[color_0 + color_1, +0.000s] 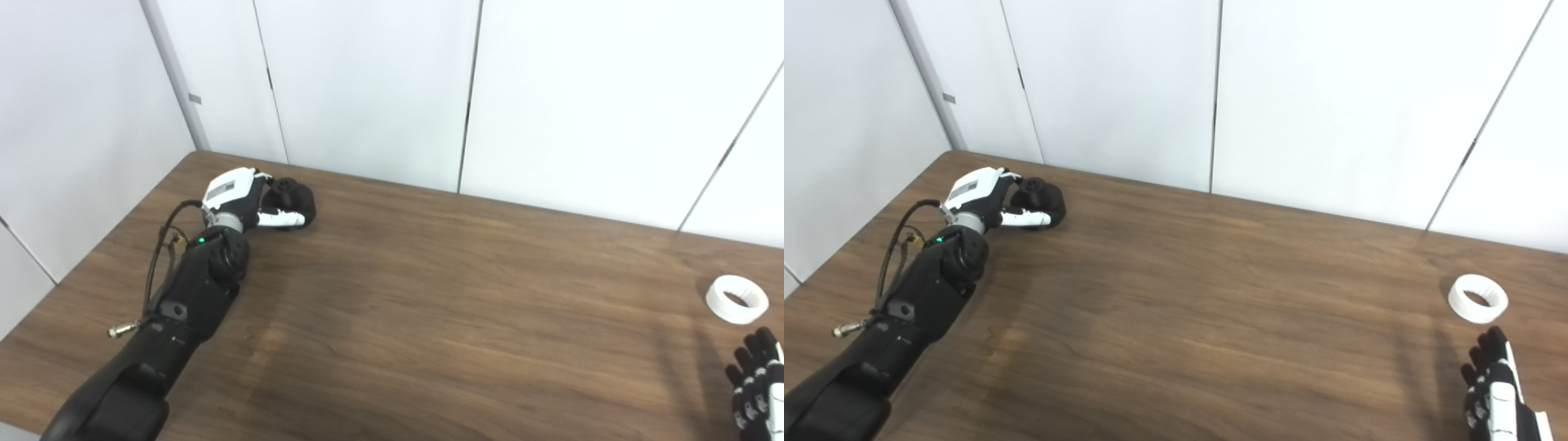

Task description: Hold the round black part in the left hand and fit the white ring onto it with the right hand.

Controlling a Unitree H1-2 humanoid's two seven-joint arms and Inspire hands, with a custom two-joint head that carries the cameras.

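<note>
The round black part (298, 197) lies on the wooden table (429, 294) at the far left, near the back edge. My left hand (248, 199) is closed around it, with the thumb (280, 218) along its near side and the fingers over its far side; the part still rests on the table. It also shows in the right eye view (1044, 195). The white ring (737, 298) lies flat on the table at the far right. My right hand (756, 383) is open and empty at the bottom right corner, a short way in front of the ring and not touching it.
White wall panels (367, 79) stand right behind the table's back edge and along its left side. A cable loop (160, 245) hangs off my left forearm. The table's left edge runs close beside my left arm.
</note>
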